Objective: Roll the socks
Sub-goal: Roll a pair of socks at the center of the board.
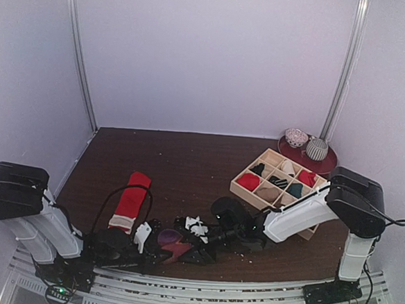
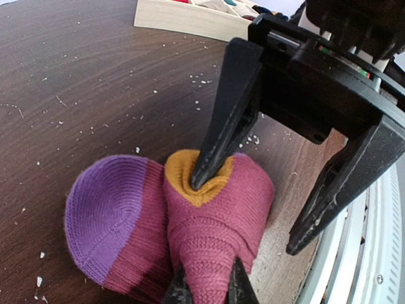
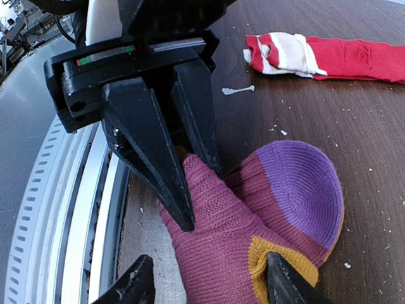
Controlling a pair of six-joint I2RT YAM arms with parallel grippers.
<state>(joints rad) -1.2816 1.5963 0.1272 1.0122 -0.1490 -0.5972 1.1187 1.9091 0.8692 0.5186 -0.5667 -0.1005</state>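
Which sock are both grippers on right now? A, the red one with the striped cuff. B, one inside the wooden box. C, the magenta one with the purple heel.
C: the left gripper pinches the magenta sock, and one finger of the open right gripper sits in its orange cuff; the red sock lies flat, untouched.

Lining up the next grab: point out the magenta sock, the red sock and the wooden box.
magenta sock (image 2: 215, 221), left wrist view, on its rolled body.
red sock (image 1: 131, 200), top external view, mid leg.
wooden box (image 2: 183, 22), left wrist view, on its side wall.
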